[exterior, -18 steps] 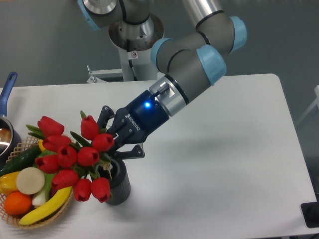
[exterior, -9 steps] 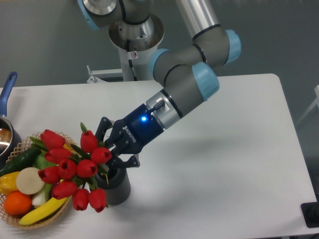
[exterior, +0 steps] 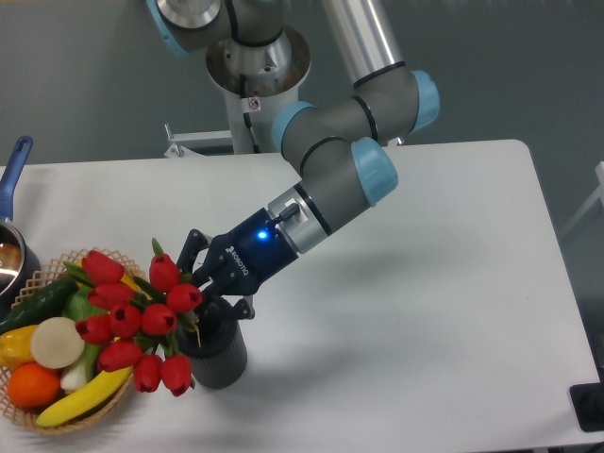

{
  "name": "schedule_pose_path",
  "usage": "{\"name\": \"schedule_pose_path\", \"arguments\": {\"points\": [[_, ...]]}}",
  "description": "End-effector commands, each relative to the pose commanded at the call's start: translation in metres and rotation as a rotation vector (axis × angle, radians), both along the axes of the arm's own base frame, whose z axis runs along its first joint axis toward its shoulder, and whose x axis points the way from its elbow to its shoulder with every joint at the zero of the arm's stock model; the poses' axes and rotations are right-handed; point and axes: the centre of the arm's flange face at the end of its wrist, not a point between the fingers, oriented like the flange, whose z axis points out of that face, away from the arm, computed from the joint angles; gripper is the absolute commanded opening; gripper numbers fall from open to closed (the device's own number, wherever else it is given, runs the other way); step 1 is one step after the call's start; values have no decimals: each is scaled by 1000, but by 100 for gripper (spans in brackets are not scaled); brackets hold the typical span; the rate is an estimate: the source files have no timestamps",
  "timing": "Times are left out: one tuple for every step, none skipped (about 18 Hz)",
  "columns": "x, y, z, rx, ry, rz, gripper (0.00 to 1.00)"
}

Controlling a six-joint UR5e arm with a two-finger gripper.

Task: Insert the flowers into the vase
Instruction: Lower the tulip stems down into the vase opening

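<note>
The flowers [exterior: 137, 316], a bunch of red tulips with green stems and leaves, lean out to the left over the vase [exterior: 217, 354], a short dark ribbed cylinder near the table's front left. Their stems run right towards the vase mouth, and the stem ends are hidden behind the gripper. My gripper [exterior: 201, 294] is just above the vase mouth, shut on the stems. The blooms hang partly over the basket.
A wicker basket [exterior: 66, 406] of fruit and vegetables stands at the front left, touching the flowers' spread. A blue-handled metal pot [exterior: 11, 203] sits at the left edge. The arm's base [exterior: 255, 66] stands behind the white table [exterior: 425, 311].
The gripper has moved down and left with the flowers, bringing the stems lower over the vase mouth. The blooms have dropped towards the basket.
</note>
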Motion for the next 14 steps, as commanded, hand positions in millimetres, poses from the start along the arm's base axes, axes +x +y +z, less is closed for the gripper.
{"name": "schedule_pose_path", "arguments": {"points": [[-1, 0, -2, -1, 1, 1, 19], [-3, -1, -4, -2, 1, 3, 20], [-5, -2, -7, -4, -1, 6, 22], [-5, -3, -8, -7, -3, 7, 22], [-6, -5, -10, -8, -4, 10, 22], [-8, -7, -12, -8, -3, 13, 23], [-8, -7, -12, -6, 0, 12, 23], [-9, -9, -15, -10, -5, 14, 23], [-10, -10, -16, -11, -6, 17, 24], [-11, -12, -19, -13, -9, 20, 24], [-12, -15, -23, -12, -3, 21, 25], [-12, -18, -29, -11, 1, 19, 27], [-11, -20, -36, -8, 5, 13, 27], [-8, -23, -42, -8, 8, 10, 28]]}}
